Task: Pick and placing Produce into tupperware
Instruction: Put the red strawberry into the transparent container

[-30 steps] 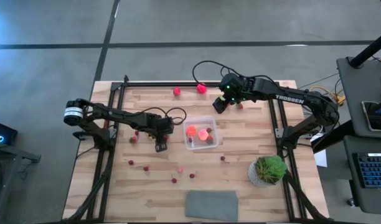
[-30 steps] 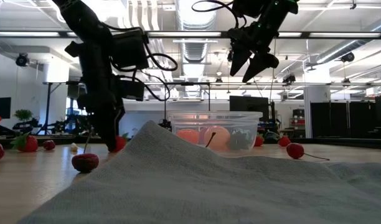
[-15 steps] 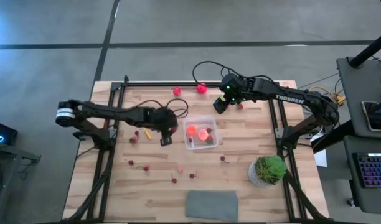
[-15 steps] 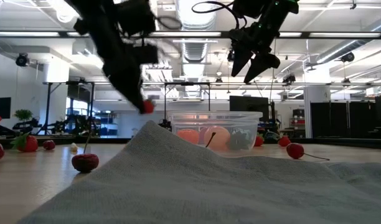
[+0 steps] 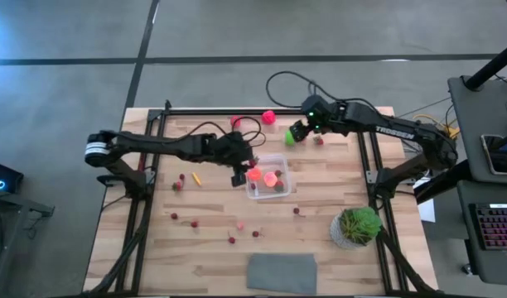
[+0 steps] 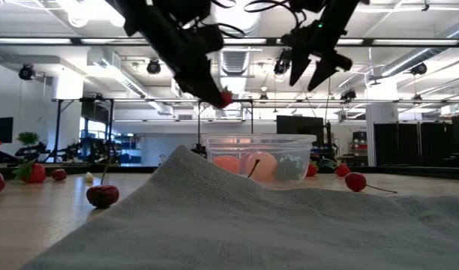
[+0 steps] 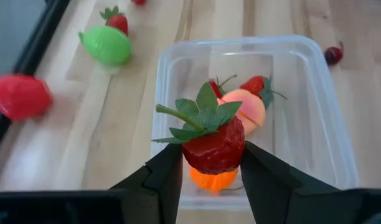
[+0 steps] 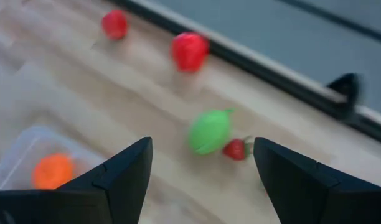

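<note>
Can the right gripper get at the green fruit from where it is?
Probably yes. The right gripper hangs open right above the green fruit, which lies on bare wood with only a small strawberry against it. The left gripper, holding a strawberry at the tub, is well clear.

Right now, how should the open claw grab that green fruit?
Probably from above, pinching the green fruit across its narrow middle. It lies loose on the wood, rounded with a pointed end, so its long sides suit the right gripper best. A small strawberry sits close beside it, so mind that side.
</note>
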